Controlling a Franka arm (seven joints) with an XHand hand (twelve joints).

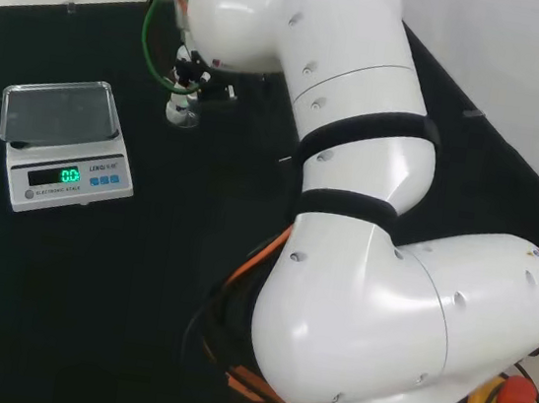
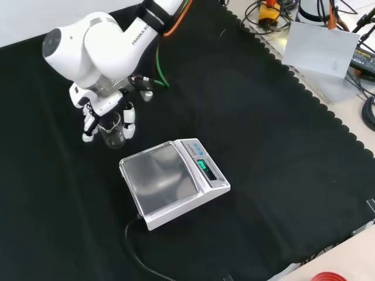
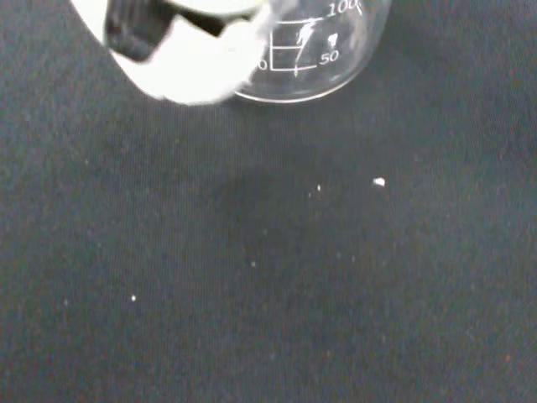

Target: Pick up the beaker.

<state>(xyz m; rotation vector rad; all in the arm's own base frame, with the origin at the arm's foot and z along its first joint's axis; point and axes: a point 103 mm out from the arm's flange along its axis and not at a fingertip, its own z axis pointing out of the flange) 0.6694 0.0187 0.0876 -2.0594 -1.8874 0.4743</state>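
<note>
A small clear glass beaker [image 2: 111, 132] with printed marks stands upright on the black cloth, just left of the scale in the front view. The hand [image 2: 96, 105] hangs over it with fingers [image 2: 129, 122] pointing down on either side of the glass, fairly straight. In the wrist view the beaker's base [image 3: 315, 63] rests on the cloth and a white finger [image 3: 189, 63] lies across one side of it; I cannot tell whether it touches. In the head view the beaker [image 1: 182, 112] sits below the hand [image 1: 188, 77], beside the arm's big links.
A white digital scale [image 2: 173, 181] with a square pan and lit green display stands close to the beaker; its black cable [image 2: 140, 257] runs toward the cloth's front edge. The scale [image 1: 63, 145] lies left of the beaker in the head view. Cables and gear lie beyond the cloth's edge [image 2: 316, 35].
</note>
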